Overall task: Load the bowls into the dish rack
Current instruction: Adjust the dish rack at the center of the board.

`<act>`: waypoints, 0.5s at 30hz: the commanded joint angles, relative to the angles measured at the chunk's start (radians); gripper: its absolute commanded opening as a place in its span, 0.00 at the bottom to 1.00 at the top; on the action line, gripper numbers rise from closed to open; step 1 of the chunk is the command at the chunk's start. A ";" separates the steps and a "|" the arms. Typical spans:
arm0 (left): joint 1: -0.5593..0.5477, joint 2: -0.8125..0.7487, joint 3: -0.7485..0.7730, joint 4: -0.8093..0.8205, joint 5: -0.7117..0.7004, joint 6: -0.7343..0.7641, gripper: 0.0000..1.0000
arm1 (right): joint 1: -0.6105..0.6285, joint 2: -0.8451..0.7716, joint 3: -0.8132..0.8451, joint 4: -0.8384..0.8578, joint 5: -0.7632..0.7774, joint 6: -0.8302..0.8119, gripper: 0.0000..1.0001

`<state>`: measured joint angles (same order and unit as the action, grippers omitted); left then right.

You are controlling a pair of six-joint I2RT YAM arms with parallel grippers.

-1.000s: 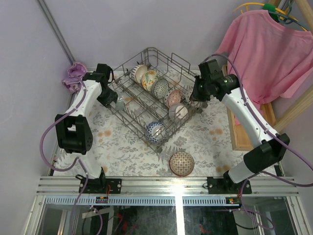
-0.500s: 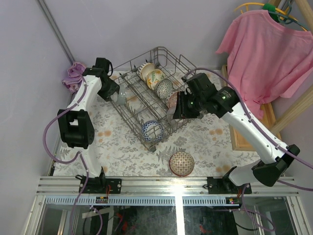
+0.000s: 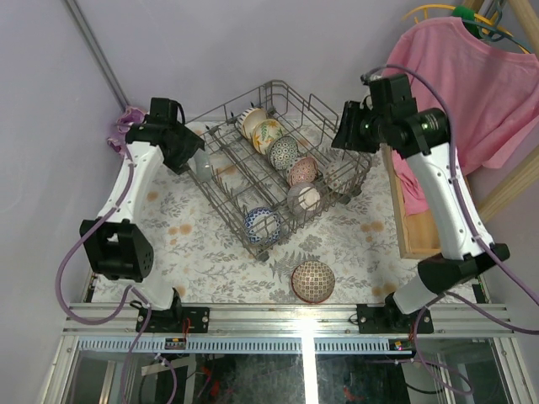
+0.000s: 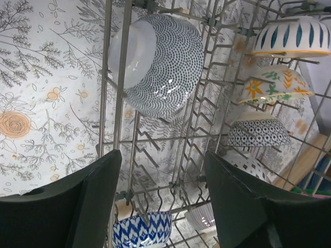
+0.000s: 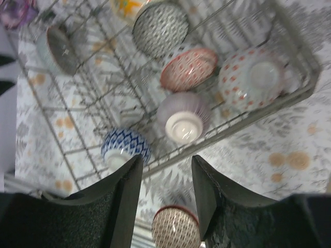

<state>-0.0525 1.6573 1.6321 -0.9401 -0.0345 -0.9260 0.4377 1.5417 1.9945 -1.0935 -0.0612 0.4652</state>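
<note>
The bowls are nearly all in the dish rack (image 3: pixel 224 204), which sits skewed on the flowered tabletop (image 3: pixel 202 252). Both arms hang over it. The left end effector (image 4: pixel 163 160) is released and holds nothing, just above the grey-dotted bowl (image 3: pixel 202 165) at the rack's left side. The right end effector (image 5: pixel 166 163) is likewise spread and empty, over the rack's right end.

Judging from this, the step in hand is to fetch the red-patterned bowl (image 3: pixel 312 280), which lies alone near the front edge of the tabletop, well apart from the rack. It shows mostly its patterned inside, so it seems to lie mouth up (hard to be sure from above). The right arm looks better placed for it. It should lift clear of the tall wire sides first, come down over the bowl with its fingers straddling the rim, and close gently, since glazed ceramic slips. A free slot between tines on the rack's near side would suit it, set on edge like its neighbours.

Counted from the overhead view:
- One dish rack.
- Eight bowls inside it: five in a diagonal row, plus a red-spotted one, a blue one and the grey-dotted one.
- One bowl outside, nine in all.
- Two end effectors.
</note>
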 commanded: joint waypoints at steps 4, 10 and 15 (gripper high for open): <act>-0.010 -0.109 -0.075 0.008 0.066 -0.001 0.65 | -0.168 0.166 0.159 -0.024 -0.011 -0.085 0.56; -0.010 -0.188 -0.155 -0.006 0.095 0.003 0.66 | -0.237 0.262 0.182 0.006 -0.019 -0.087 0.58; -0.025 -0.256 -0.210 -0.027 0.115 0.001 0.66 | -0.258 0.345 0.257 -0.011 0.043 -0.108 0.58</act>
<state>-0.0608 1.4620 1.4544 -0.9497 0.0284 -0.9268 0.1928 1.8584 2.1536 -1.0885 -0.0593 0.4049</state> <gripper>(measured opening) 0.656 0.580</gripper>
